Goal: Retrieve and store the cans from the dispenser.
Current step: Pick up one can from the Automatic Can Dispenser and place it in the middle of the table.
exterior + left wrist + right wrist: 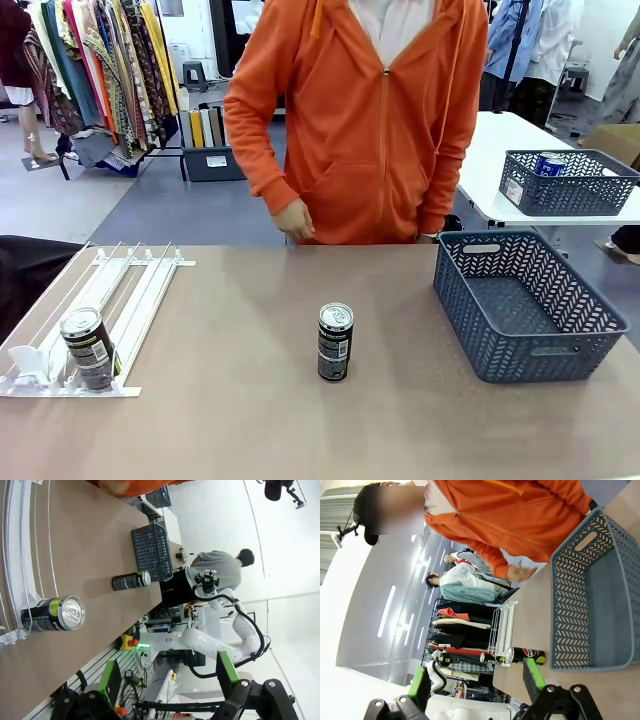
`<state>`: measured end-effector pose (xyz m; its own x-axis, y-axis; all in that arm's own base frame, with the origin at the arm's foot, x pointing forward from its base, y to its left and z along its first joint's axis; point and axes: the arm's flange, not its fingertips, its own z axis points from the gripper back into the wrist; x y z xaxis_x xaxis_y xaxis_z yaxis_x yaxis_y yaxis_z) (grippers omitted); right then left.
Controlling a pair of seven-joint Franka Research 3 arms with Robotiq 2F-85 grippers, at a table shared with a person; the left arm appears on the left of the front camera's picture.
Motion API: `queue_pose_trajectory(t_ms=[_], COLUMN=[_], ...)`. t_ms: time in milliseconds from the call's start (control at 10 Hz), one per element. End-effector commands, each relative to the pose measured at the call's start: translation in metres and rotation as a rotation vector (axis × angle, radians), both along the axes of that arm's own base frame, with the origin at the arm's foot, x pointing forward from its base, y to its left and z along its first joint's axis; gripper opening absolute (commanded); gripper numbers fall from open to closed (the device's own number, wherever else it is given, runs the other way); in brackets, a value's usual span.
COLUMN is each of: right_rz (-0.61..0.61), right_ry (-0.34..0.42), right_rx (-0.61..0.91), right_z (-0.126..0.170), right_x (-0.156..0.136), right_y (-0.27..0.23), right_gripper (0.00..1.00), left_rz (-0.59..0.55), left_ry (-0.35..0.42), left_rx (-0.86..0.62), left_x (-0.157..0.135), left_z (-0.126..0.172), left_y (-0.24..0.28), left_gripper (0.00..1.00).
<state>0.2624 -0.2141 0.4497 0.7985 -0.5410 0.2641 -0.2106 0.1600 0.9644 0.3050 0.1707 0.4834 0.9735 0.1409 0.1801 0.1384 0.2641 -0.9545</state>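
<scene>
Cans here are slim and dark, with silver tops and green and white markings. The left can stands upright at the near end of the white dispenser, at the table's near left, just behind the small front tabs. The middle can stands upright alone at mid-table, well apart from the dispenser and from the dark grey mesh basket at the right. A person in an orange hoodie stands at the far side, one hand at the table's far edge. The left gripper has its green-padded fingers spread wide with nothing between them. The right gripper likewise has its fingers apart and holds nothing.
</scene>
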Motion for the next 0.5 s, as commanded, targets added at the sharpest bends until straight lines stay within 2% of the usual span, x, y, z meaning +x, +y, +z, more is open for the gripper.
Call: queue_pose_trajectory(t_ms=[0,100,200,300,400], right_rz=[-0.008,-0.008,-0.008,-0.008,-0.008], right_ry=[-0.013,-0.013,-0.013,-0.013,-0.013], right_rx=[0.018,0.018,0.018,0.018,0.018], right_z=[0.005,0.005,0.005,0.005,0.005], right_x=[0.003,0.003,0.003,0.003,0.003], right_y=[0.001,0.001,0.001,0.001,0.001], right_gripper=[1.00,1.00,1.00,1.00,1.00], left_rz=[-0.010,-0.093,-0.112,-0.178,-0.127], left_ry=[0.089,0.038,0.045,0.009,0.052], left_rx=[0.289,0.462,0.671,0.857,1.037], left_x=[-0.005,-0.009,-0.010,-0.007,0.000], left_z=[0.013,0.033,0.049,0.060,0.064], left_y=[-0.021,-0.049,-0.079,-0.112,-0.137], left_gripper=[1.00,1.00,1.00,1.00,1.00])
